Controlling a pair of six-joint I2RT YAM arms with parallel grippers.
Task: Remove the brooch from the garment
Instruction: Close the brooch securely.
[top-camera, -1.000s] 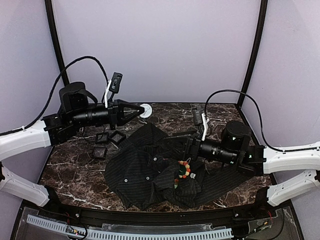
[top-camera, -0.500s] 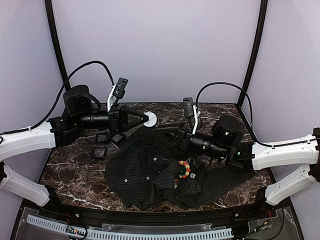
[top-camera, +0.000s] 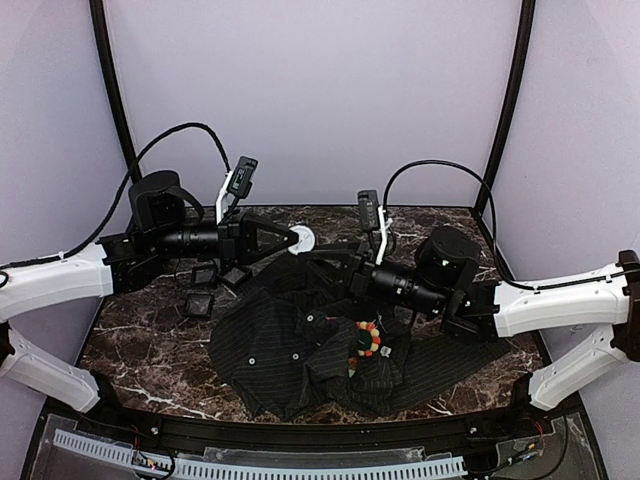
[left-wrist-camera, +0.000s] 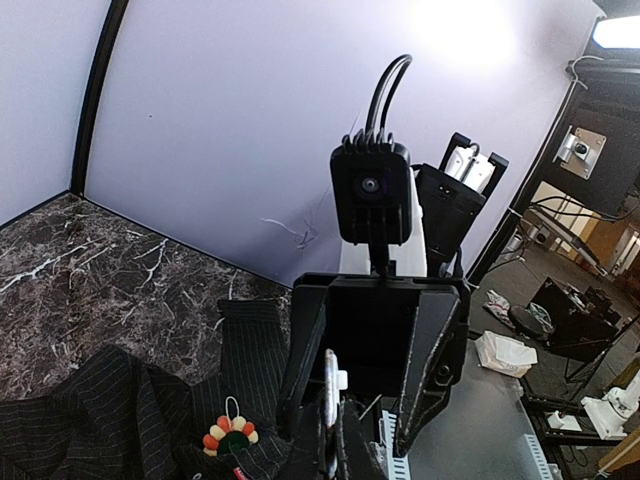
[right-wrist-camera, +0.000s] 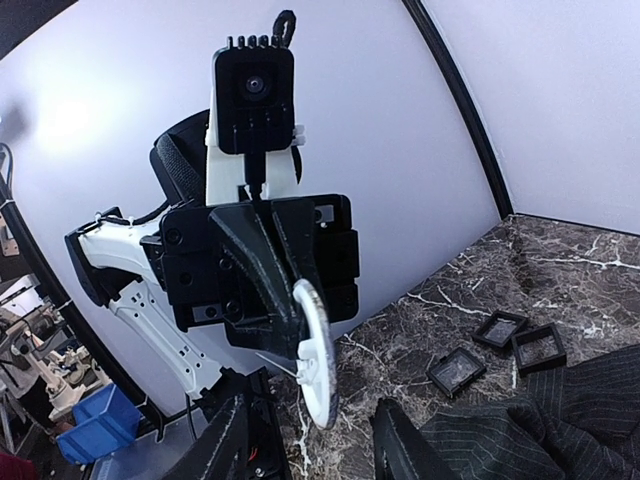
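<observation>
A small beaded flower with a green centre lies on the crumpled black pinstriped garment (top-camera: 270, 350). It also shows low in the left wrist view, the flower (left-wrist-camera: 230, 437) resting on the garment (left-wrist-camera: 100, 410). My left gripper (top-camera: 291, 240) hangs above the table's back edge, shut on the brooch, a white round disc (top-camera: 300, 238) with a pin on its back. My right gripper (top-camera: 308, 258) faces it, open. In the right wrist view its fingers (right-wrist-camera: 232, 440) stand either side of the disc (right-wrist-camera: 318, 365) without touching it.
Three small square black boxes (top-camera: 200, 302) (top-camera: 237, 275) (top-camera: 205, 272) sit left of the garment on the marble table (top-camera: 130, 340). The booth's back wall (top-camera: 320, 100) stands close behind both grippers. Cables loop above each arm.
My right arm has swung up and left from over the garment to meet the left gripper, its jaws narrowing round the disc. The left gripper edged right, still holding the disc.
</observation>
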